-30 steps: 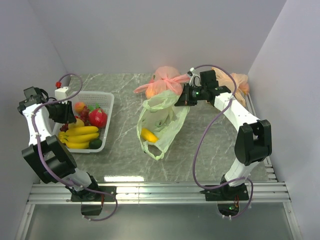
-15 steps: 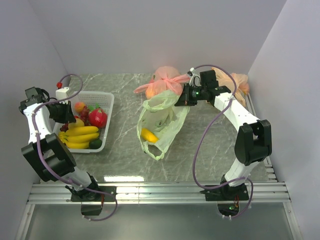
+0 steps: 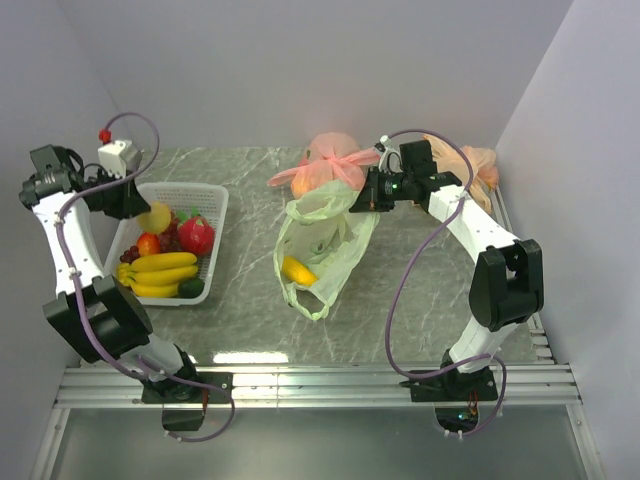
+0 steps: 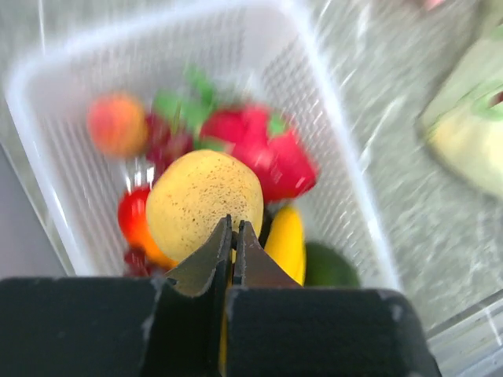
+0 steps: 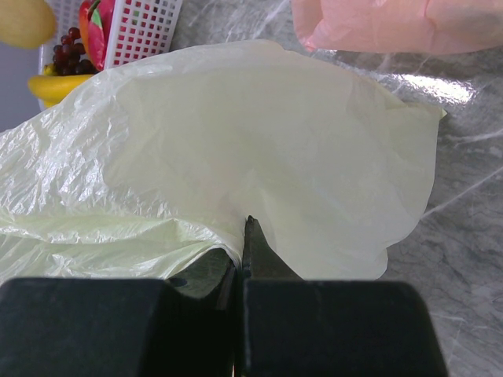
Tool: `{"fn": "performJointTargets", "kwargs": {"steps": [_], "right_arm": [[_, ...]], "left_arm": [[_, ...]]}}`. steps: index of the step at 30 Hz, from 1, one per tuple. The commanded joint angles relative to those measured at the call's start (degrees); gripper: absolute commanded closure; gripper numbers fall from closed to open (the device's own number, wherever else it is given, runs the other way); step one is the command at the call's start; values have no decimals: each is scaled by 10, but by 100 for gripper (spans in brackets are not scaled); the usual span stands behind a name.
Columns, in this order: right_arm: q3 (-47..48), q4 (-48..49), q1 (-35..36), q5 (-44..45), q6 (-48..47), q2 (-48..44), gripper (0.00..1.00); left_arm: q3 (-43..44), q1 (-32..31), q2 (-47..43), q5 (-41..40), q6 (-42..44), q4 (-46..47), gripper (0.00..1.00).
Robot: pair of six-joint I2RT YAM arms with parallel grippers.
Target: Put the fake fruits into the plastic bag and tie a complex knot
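Grey marbled surface | left fingers almost pressed together, pinching the edge of a rough pale-yellow fruit over the white basket | other fake fruits lie in the basket | right fingers pinch the plastic bag rim, mid-surface | one banana inside the bag

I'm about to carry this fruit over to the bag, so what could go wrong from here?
1. The left gripper seems to pinch only a thin edge of the round yellow dimpled plastic fruit; it may slip and drop into the white mesh basket.
2. The right gripper holds just one fold of the thin pale-green plastic bag; its slack mouth may deflect the fruit.
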Motion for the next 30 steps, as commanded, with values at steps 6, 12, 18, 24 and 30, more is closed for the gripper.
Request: {"fn": "performJointTargets", "kwargs": {"steps": [6, 12, 18, 24, 30], "right_arm": [[7, 19, 1, -7, 26, -1, 100], [4, 48, 0, -19, 72, 6, 100], [13, 59, 0, -32, 103, 24, 100], [8, 59, 0, -12, 138, 33, 100], [-7, 81, -22, -19, 212, 49, 100]], "left_arm": [[143, -120, -24, 142, -33, -53, 100], [150, -251, -35, 196, -49, -36, 100], [78, -376, -39, 221, -60, 44, 100], [39, -451, -16, 217, -96, 153, 100], [82, -470, 28, 228, -14, 50, 100]]}}
